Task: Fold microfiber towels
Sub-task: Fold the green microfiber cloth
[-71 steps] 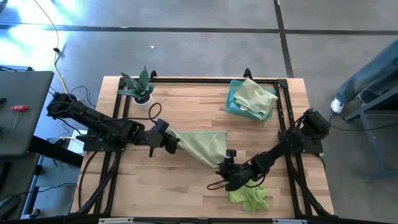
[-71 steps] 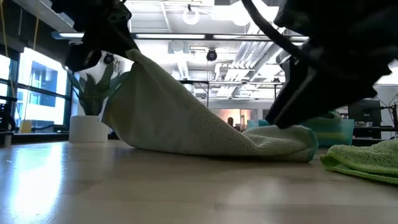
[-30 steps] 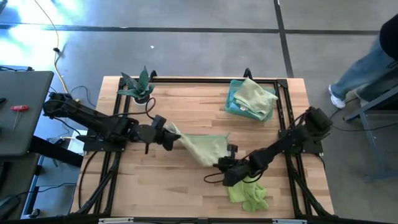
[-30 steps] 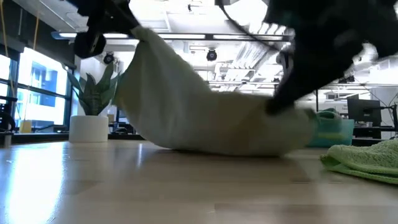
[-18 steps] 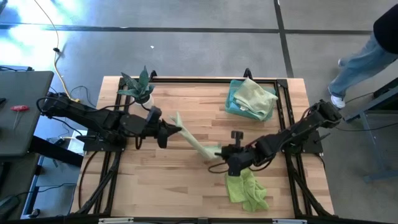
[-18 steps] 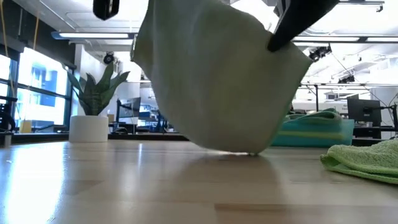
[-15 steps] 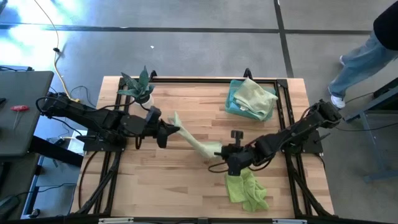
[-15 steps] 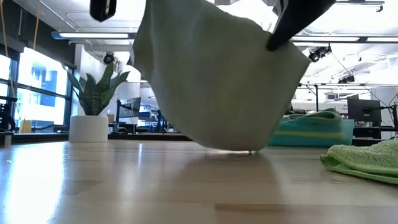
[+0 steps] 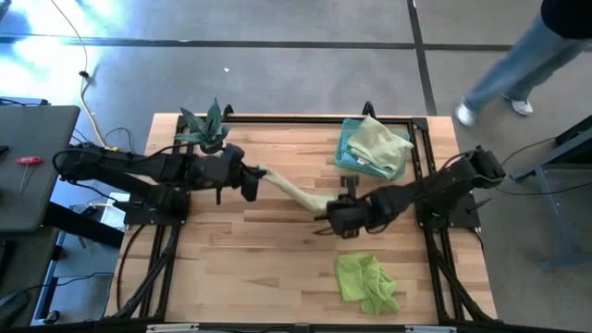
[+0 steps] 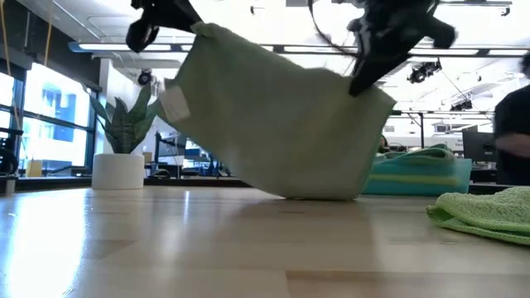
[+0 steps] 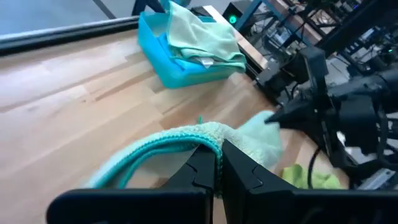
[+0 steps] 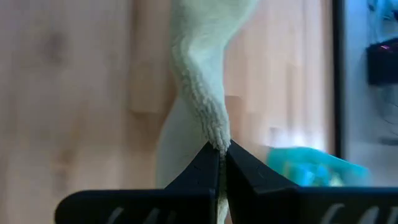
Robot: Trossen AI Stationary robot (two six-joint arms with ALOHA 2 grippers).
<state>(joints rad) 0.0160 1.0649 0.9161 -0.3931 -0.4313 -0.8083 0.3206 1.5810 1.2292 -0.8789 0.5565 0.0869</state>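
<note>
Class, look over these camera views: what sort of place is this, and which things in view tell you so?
Probably a robotics lab or workshop. Two robot arms hold a pale green towel over a framed wooden table, and the low view shows exposed ceiling ducts over an open industrial hall.

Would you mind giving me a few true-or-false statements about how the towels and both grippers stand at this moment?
1. Both grippers hold the same pale sage green towel. True: the left gripper and the right gripper are each shut on an edge of it.
2. That towel lies flat on the table. False: it hangs stretched between the two grippers, with only its lowest part near the wood.
3. A crumpled lime green towel lies by the table's front edge. True.
4. The blue bin is empty. False: a towel is draped over it.
5. The potted plant stands beside the bin. False: it stands at the opposite far corner, near the left arm.
</note>
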